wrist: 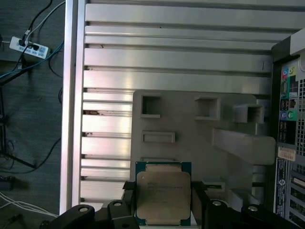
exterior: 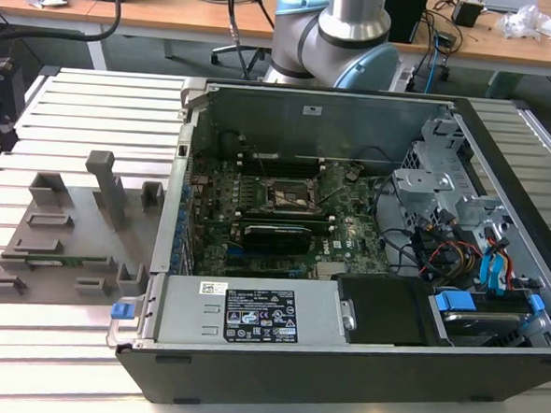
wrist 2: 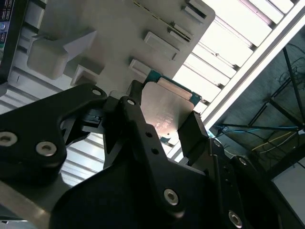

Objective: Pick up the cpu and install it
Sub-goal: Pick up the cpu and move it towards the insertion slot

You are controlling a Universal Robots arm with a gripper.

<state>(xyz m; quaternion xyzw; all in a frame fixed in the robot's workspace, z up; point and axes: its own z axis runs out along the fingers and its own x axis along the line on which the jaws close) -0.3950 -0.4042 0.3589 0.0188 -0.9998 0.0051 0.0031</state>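
The cpu [wrist: 163,188], a small square chip with a silvery top and a green rim, sits between the black fingers [wrist: 127,191] of my gripper [wrist: 163,200], which is shut on two opposite sides of it. The second wrist view shows the same grip: the cpu [wrist 2: 167,102] lies between the two pads [wrist 2: 191,131] of the gripper [wrist 2: 164,121]. It hangs above the edge of the grey fixture plate [wrist: 190,143]. In the exterior view the open computer case [exterior: 341,360] lies flat, with the dark square socket frame [exterior: 293,196] on its green motherboard [exterior: 349,234].
The fixture plate [exterior: 68,241] lies on the slatted aluminium table [exterior: 95,102] at the exterior view's left, with a tall post [exterior: 106,187] and raised pockets. A long black card [exterior: 276,235] sits beside the socket. Drive cages and cables [exterior: 461,237] fill the case's right. The table edge [wrist: 71,119] drops to the floor.
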